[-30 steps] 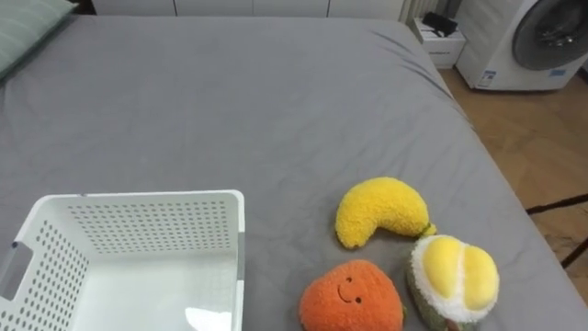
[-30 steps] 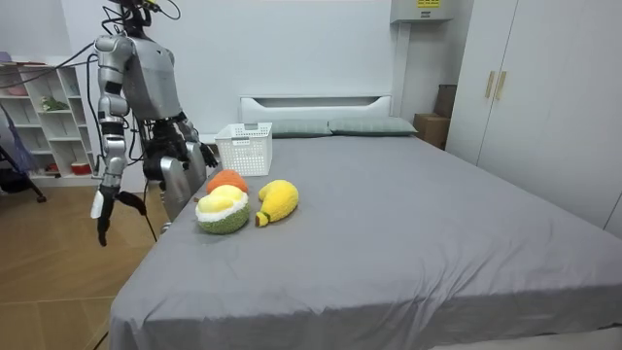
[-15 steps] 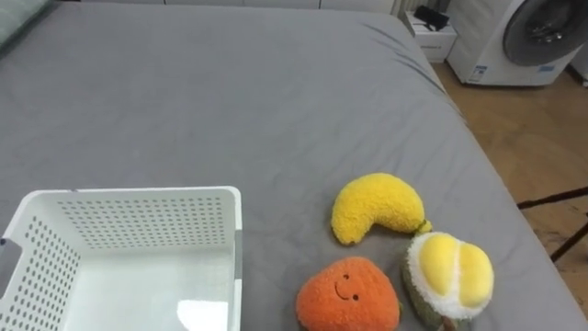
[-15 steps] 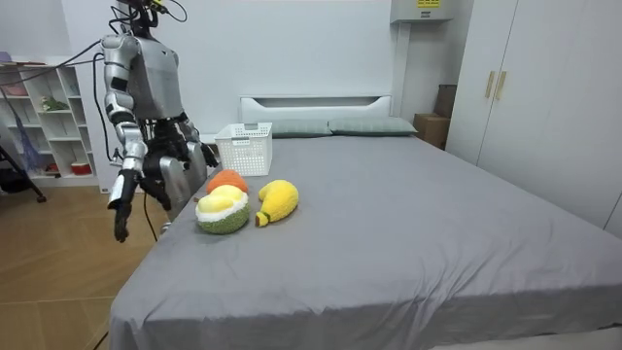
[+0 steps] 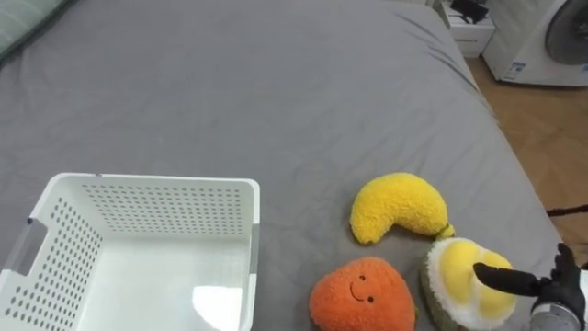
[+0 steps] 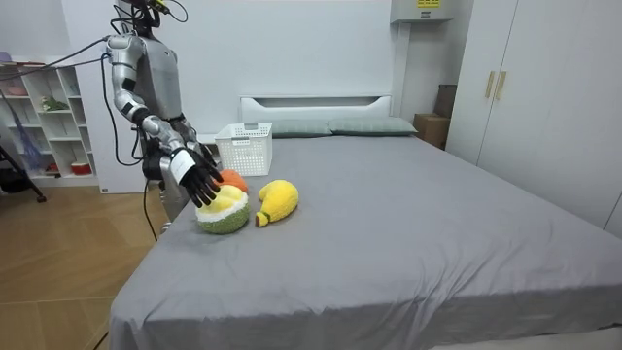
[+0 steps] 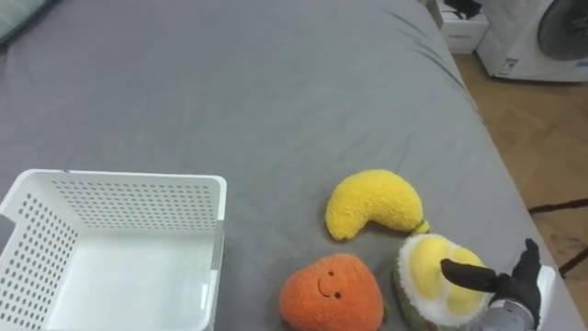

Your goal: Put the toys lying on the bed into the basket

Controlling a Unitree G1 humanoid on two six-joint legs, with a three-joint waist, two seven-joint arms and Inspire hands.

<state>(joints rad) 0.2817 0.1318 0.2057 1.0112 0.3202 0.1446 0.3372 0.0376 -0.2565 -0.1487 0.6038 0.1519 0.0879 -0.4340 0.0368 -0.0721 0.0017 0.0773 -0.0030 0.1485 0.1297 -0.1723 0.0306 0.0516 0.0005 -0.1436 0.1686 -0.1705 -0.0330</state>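
Right now the right hand [image 5: 557, 292], fingers straight and empty, reaches over the yellow-green plush toy [image 5: 452, 276] at the near-right edge of the bed [image 5: 276, 83]; white basket [image 5: 161, 183] lies well left.

The right robot hand [image 5: 553, 292] is stretched forward with fingers straight.

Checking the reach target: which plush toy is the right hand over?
The yellow-and-white plush in a green shell, nearest the bed's edge; the right hand reaches across it.
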